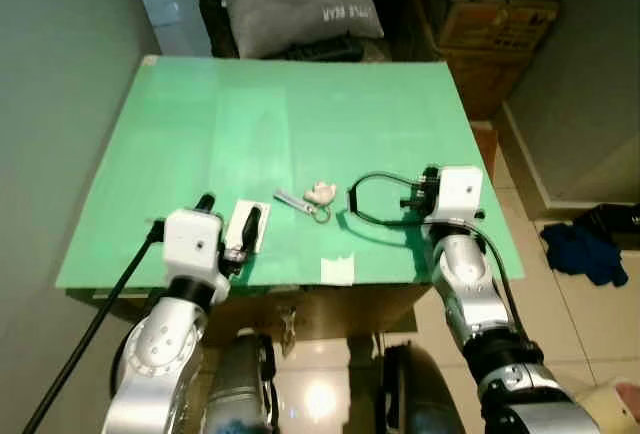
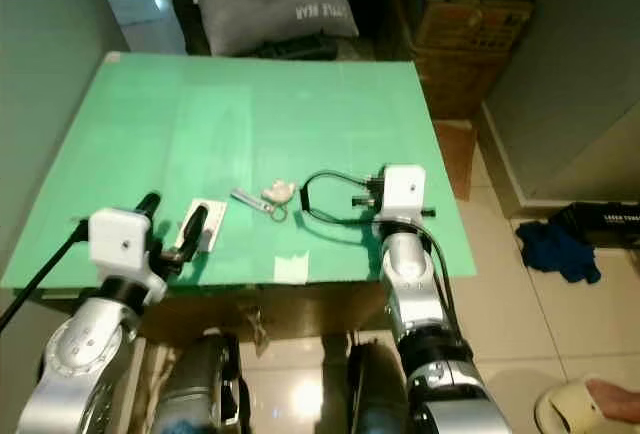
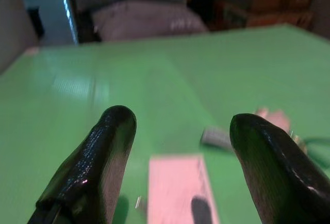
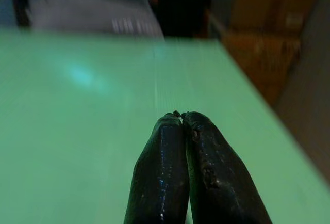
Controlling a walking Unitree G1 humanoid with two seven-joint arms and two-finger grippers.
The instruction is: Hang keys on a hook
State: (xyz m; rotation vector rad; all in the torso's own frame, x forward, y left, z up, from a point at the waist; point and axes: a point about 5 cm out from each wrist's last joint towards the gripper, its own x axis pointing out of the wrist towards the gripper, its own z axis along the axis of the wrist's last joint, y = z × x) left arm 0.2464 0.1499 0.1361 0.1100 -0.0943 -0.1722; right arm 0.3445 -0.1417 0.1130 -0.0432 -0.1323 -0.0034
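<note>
Since the keys lie loose on the green counter between my claws, I judge them light, hard, slippery — best pinched at the ring. Left claw released; right claw clenched, empty.

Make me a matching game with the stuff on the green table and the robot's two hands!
Things:
1. keys
2. white card
3. left gripper
4. right gripper

States or places:
A. fingers shut together
B. under the left gripper's fingers, near the table's front edge
C. fingers spread apart
D. lying on the table between the two grippers

Pairs: 1-D, 2-B, 3-C, 4-A
</note>
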